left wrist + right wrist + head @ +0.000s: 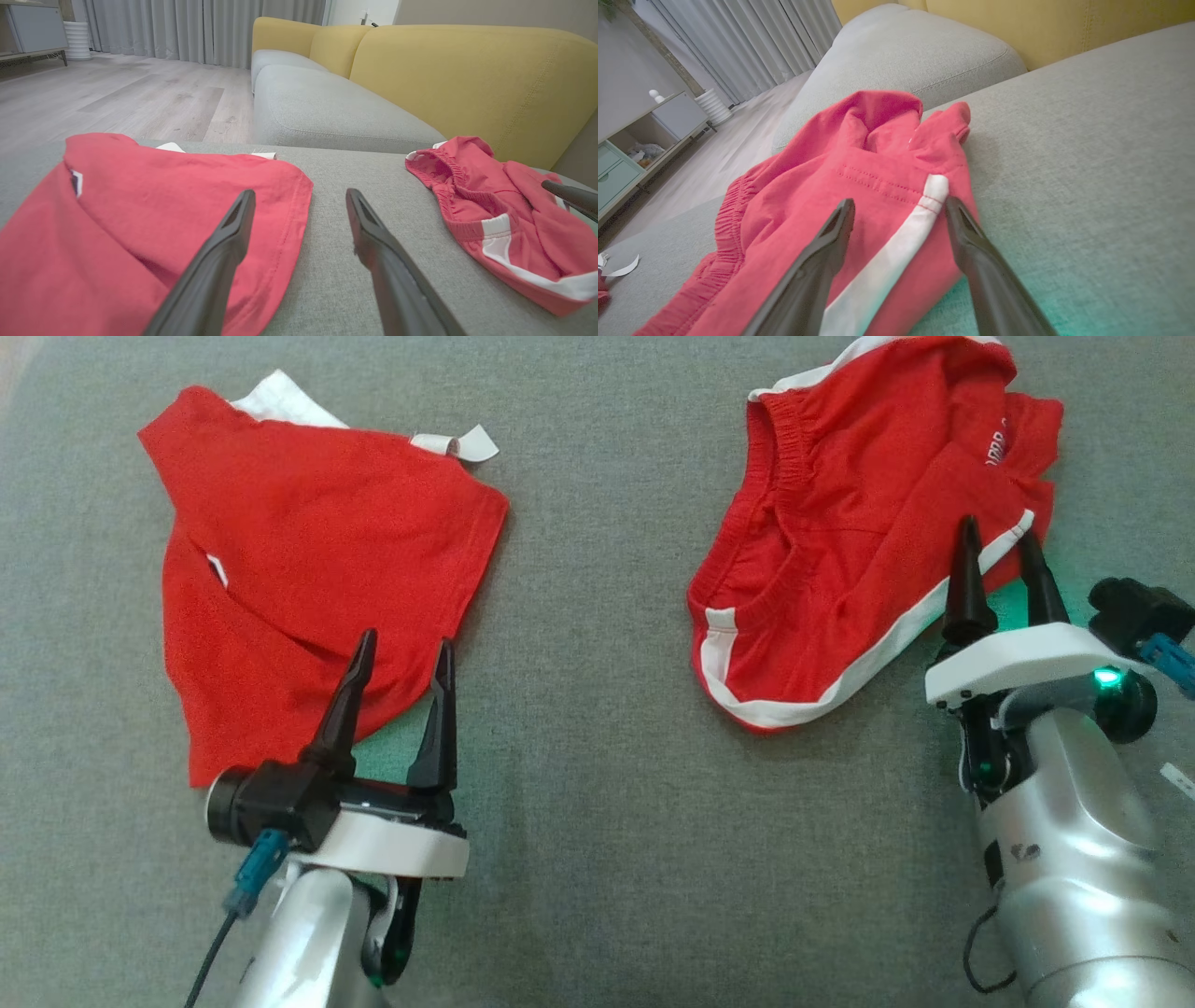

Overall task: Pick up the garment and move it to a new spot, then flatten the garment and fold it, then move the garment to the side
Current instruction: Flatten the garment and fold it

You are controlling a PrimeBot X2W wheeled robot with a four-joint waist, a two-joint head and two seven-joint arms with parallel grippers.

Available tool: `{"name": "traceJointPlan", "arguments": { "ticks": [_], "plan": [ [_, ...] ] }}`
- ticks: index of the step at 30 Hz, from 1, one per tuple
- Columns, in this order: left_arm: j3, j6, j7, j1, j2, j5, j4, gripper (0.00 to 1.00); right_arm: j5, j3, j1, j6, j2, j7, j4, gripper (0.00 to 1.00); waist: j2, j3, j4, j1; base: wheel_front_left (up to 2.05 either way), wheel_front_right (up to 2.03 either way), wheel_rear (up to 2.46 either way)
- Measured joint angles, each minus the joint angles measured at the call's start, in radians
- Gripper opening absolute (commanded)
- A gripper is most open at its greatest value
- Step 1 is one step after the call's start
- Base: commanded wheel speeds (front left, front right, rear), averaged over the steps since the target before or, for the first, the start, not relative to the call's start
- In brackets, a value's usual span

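Well, the left fingers (pixel 347 709) and right fingers (pixel 966 588) are wide, holding nothing. I'd go low and pinch a thick bunch of the red shorts (pixel 840 523).

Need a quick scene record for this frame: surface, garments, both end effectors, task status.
surface: grey cushion, yellow backrest behind
left garment: red top, mostly flat, white fabric at its far edge
right garment: red shorts, rumpled, white trim
left end effector: open, fingers over the top's near edge, nothing held
right end effector: open, fingers over the shorts' white-striped edge, nothing held
task status: no garment picked up yet
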Motion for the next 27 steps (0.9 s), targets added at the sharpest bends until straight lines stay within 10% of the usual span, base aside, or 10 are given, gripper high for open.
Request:
{"name": "traceJointPlan", "arguments": {
  "ticks": [10,11,12,27],
  "plan": [
    [0.000,-0.001,0.000,-0.014,0.000,0.000,0.002,1.00,0.049,0.024,-0.030,0.000,-0.003,0.000,0.036,1.00,0.0000,0.016,-0.001,0.0000,0.00,0.00,0.00],
    [0.000,-0.001,0.000,-0.014,0.000,0.000,0.002,1.00,0.054,0.027,-0.031,0.000,-0.004,0.000,0.037,0.68,0.0000,0.017,-0.001,-0.0001,0.00,0.00,0.00],
    [0.000,-0.001,0.000,-0.014,0.000,0.000,0.003,1.00,0.060,0.031,-0.032,0.000,-0.005,0.000,0.036,0.00,0.0000,0.017,-0.002,-0.0001,0.00,0.00,0.00],
    [0.006,0.010,0.000,-0.004,0.000,0.000,0.018,1.00,0.032,-0.089,0.132,0.000,-0.003,0.000,-0.166,0.00,0.0000,-0.070,-0.056,-0.0002,0.00,0.00,0.00]
  ]
}}
